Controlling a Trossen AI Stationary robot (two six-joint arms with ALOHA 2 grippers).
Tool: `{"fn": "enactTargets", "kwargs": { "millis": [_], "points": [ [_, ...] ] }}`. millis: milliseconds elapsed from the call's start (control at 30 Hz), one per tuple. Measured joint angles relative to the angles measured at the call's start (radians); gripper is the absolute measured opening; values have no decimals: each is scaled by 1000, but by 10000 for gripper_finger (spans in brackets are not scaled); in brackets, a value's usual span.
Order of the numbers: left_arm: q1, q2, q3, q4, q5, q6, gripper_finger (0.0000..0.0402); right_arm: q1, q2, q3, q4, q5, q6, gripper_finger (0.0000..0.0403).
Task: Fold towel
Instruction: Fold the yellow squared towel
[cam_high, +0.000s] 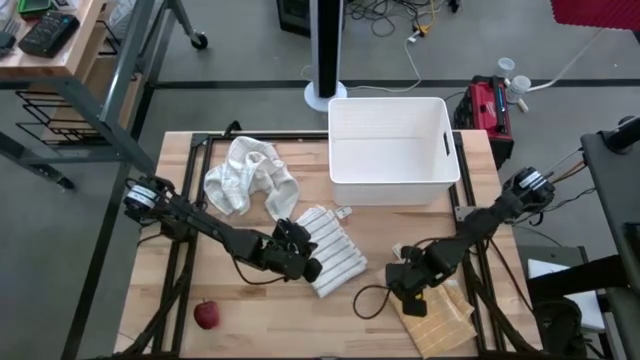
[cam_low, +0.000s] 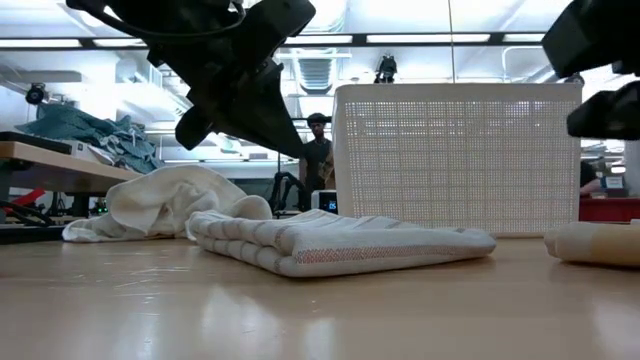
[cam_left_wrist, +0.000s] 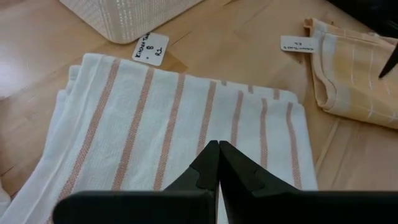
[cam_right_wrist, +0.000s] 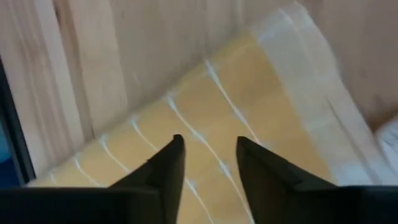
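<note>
1. The striped towel (cam_high: 330, 253) lies folded on the wooden table (cam_high: 180, 230) at the centre of the high view, white with orange-brown stripes.
2. The left gripper (cam_high: 303, 262) sits over the striped towel's left edge, fingers pressed together and holding nothing; in the left wrist view the fingers (cam_left_wrist: 208, 165) meet just above the cloth.
3. The right gripper (cam_high: 410, 290) hovers at lower right over the yellow towel (cam_high: 440, 315), which is folded and has thin white lines. Its fingers (cam_right_wrist: 168, 165) stand apart with no cloth between them.
4. A crumpled white cloth (cam_high: 248, 175) sits at upper left of the table, near the striped towel.
5. A white perforated basket (cam_high: 390, 150) stands at the table's upper centre, just above the striped towel.
6. A red apple (cam_high: 207, 316) rests at lower left, well apart from the towels.
7. A white tag (cam_left_wrist: 150, 48) at the striped towel's corner carries handwriting, seemingly "Kitchen Towel 8"; a second tag (cam_left_wrist: 296, 43) on the yellow towel is too small to read.
8. In the low view a person (cam_low: 318, 150) stands far behind the table.
</note>
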Motion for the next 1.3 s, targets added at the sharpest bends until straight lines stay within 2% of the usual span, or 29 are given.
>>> {"fn": "enactTargets", "kwargs": {
  "millis": [233,433,567,633,733,800,933,1133,1300],
  "points": [
    [0,0,-3,8,-3,-1,0,5,113,1,108,6,16,206],
    [0,0,-6,9,-5,-1,0,5,201,9,113,38,7,215],
    [0,0,-6,12,-18,-1,0,7,215,9,124,110,-87,171],
    [-1,0,-6,19,-30,-1,0,6,211,6,131,148,-118,129],
    [-5,1,-6,42,-79,-1,0,8,191,0,143,179,-175,45],
    [-10,1,-4,64,-112,5,0,15,168,-1,152,211,-218,15],
    [-24,-4,2,155,-150,71,0,36,86,-7,136,289,-261,4],
    [-30,-30,2,392,-172,278,0,81,-149,-5,124,448,-356,1],
    [-26,-49,3,560,-189,469,0,129,-363,-2,163,680,-544,1]
  ]
}}
